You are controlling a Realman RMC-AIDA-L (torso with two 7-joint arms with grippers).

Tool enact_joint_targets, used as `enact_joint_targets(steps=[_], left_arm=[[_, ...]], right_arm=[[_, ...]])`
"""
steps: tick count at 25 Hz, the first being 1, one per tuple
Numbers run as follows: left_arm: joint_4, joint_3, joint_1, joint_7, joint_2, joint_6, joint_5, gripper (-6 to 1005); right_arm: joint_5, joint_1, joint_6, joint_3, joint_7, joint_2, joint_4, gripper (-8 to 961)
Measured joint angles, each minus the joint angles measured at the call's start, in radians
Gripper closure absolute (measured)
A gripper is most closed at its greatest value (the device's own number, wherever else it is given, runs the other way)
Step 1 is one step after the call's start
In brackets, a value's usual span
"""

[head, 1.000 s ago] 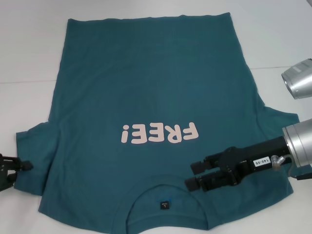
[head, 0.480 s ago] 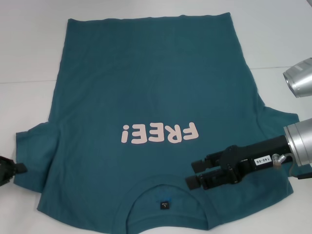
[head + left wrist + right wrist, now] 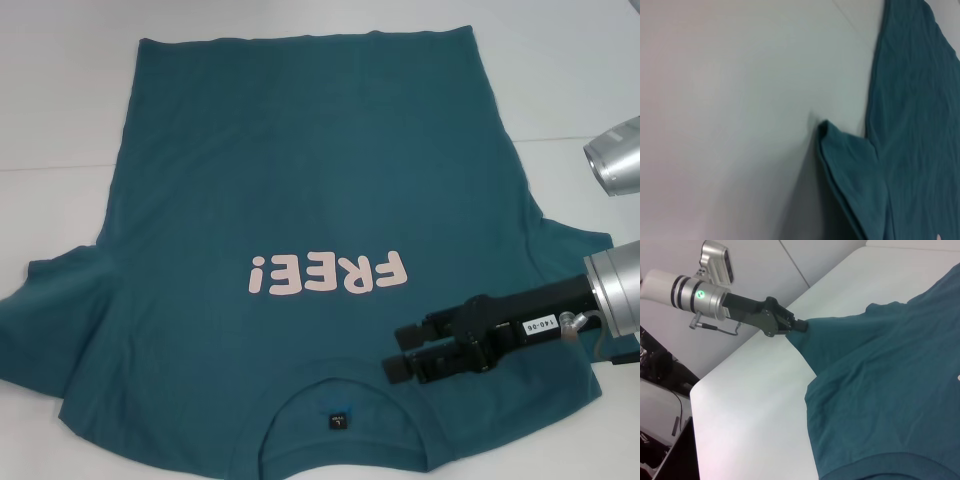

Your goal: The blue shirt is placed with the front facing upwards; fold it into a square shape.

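Observation:
The blue shirt [image 3: 300,170] lies front up on the white table, its pink "FREE!" lettering [image 3: 328,273] and its collar [image 3: 340,400] near me. My right gripper [image 3: 397,350] is open, low over the chest just right of the collar. My left gripper [image 3: 801,326] is outside the head view. The right wrist view shows it shut on the tip of the left sleeve [image 3: 45,300], holding that sleeve stretched outward. The left wrist view shows only the shirt [image 3: 855,180] and table.
White table [image 3: 60,100] surrounds the shirt at the left and far side. Its near-left corner and edge [image 3: 695,385] are close to the left arm [image 3: 695,292]. Dark equipment [image 3: 660,370] stands beyond that edge.
The left gripper has moved left out of the head view, drawing the left sleeve out flatter and wider. The right gripper has shifted slightly to the right.

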Motion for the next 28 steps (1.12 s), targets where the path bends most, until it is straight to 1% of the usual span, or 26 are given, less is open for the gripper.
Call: enact_joint_targets(steps=[8,14,18,24,26,28], left_arm=[[0.053,-0.002,-0.012,-0.038,0.019,0.006,0.027,995],[0.1,-0.006,-0.015,-0.066,0.021,0.043,0.023,995],[0.117,-0.004,-0.028,-0.072,0.019,0.095,0.017,995],[0.107,0.01,-0.082,-0.078,0.015,0.152,0.007,996],[0.105,0.038,-0.104,-0.096,0.014,0.156,0.009,996],[0.104,0.09,-0.124,-0.121,0.012,0.152,0.01,996]], right_arm=[[0.0,0.002,0.001,0.008,0.0,0.0,0.0,220],[0.0,0.001,0.0,0.01,0.002,-0.001,0.0,219],[0.0,0.001,0.001,0.01,0.002,-0.001,0.0,219],[-0.001,-0.002,0.008,0.01,0.002,-0.001,0.011,220],[-0.002,-0.004,0.014,0.01,0.002,-0.001,0.011,220],[-0.003,-0.007,0.02,0.01,0.002,-0.001,0.012,220]])
